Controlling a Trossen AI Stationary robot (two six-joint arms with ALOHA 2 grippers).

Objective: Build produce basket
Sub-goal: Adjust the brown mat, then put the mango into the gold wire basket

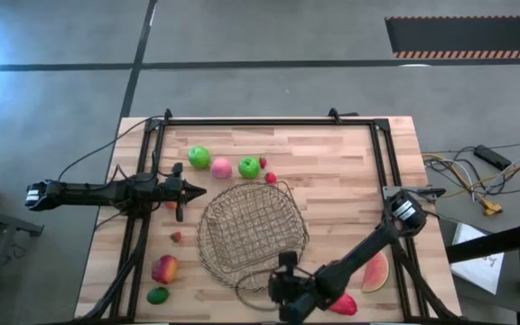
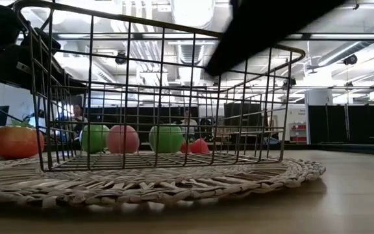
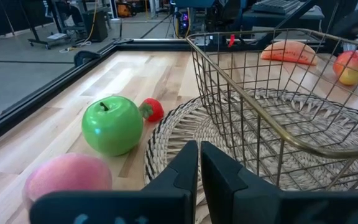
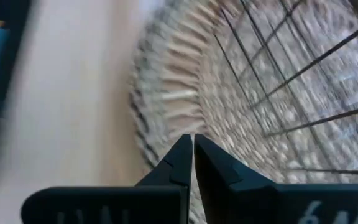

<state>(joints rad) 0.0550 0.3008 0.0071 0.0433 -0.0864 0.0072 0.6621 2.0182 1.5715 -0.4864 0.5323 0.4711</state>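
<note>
basket (image 1: 246, 233) on mat (image 1: 208, 257), mid tabletop (image 1: 332, 162). two apples (image 1: 199, 158) and peach (image 1: 221, 168) behind basket. mango (image 1: 164, 268), lime (image 1: 157, 295) left-front. watermelon slice (image 1: 376, 271) right.

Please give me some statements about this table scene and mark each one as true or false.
1. The basket holds no fruit. True.
2. The basket stands on the woven mat. True.
3. The watermelon slice lies on the left arm's side. False: it lies on the right arm's side, beside the right arm.
4. The left gripper holds a green apple. False: its fingers are shut on nothing; the apple lies on the table ahead of it.
5. The right gripper is shut, near the mat's edge. True.
6. Both green apples are inside the basket. False: they lie on the table beyond it, with the peach between them.
</note>
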